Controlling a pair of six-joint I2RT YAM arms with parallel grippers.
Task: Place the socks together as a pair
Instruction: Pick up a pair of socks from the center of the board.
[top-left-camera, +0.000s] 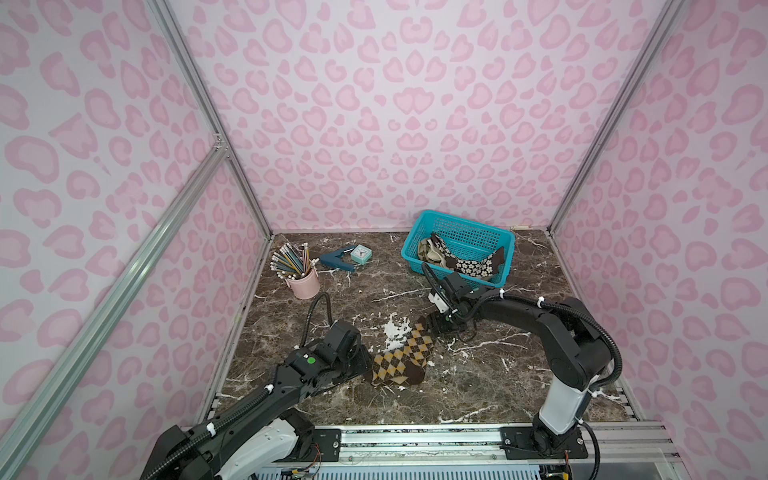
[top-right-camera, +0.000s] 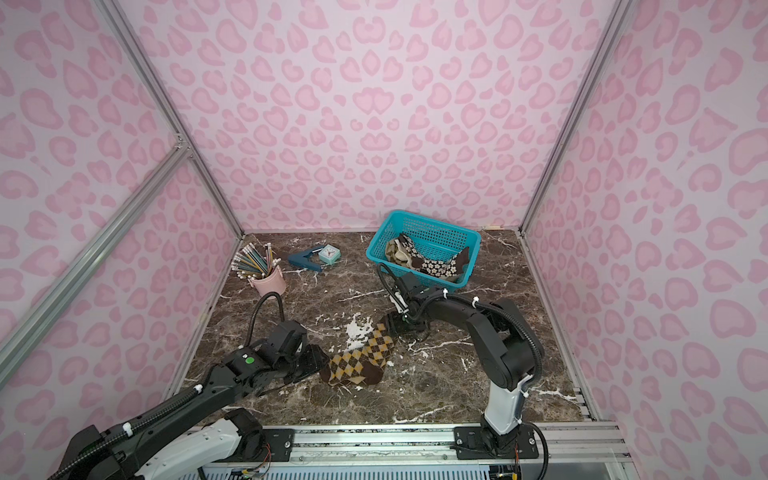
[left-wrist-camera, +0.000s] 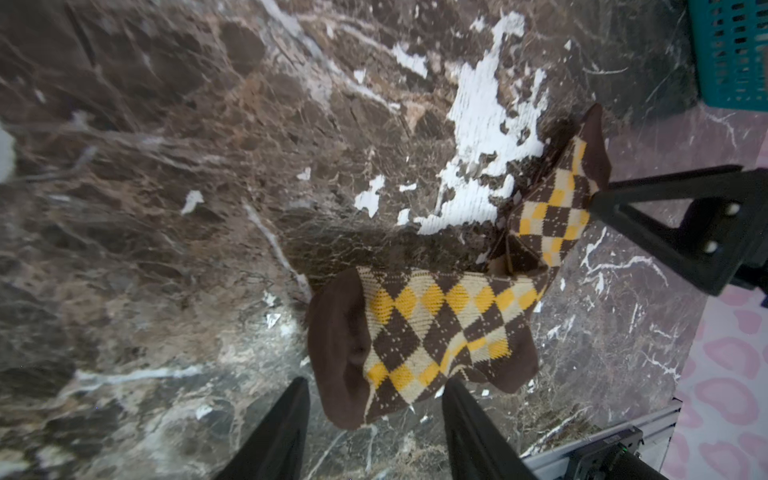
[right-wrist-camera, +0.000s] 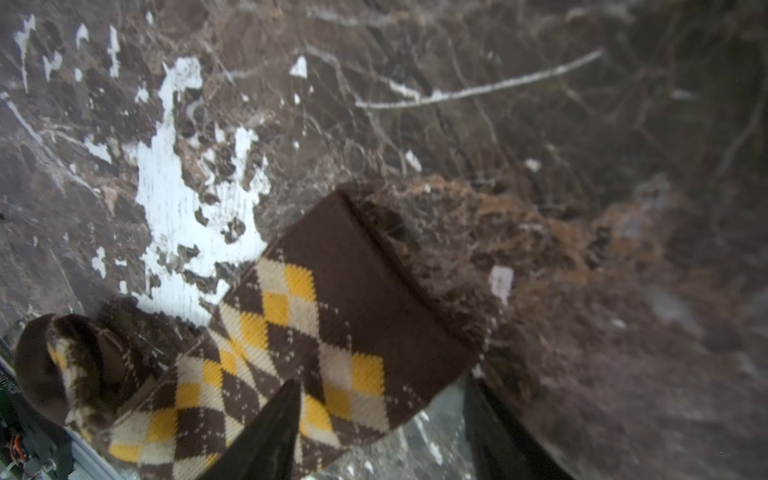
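Left fingers (left-wrist-camera: 278, 436) are standing apart, argyle sock (top-left-camera: 401, 359) end lying loose between them; right fingers (right-wrist-camera: 266, 436) are straddling its cuff, unclamped, probably positioning to straighten it for pairing.

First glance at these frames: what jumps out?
The yellow-and-brown argyle socks lie in the middle of the dark marble table, with the left gripper and the right gripper at opposite ends, jaws apart. At the back, a teal basket holds a flowered sock; pink leopard-print walls surround everything.
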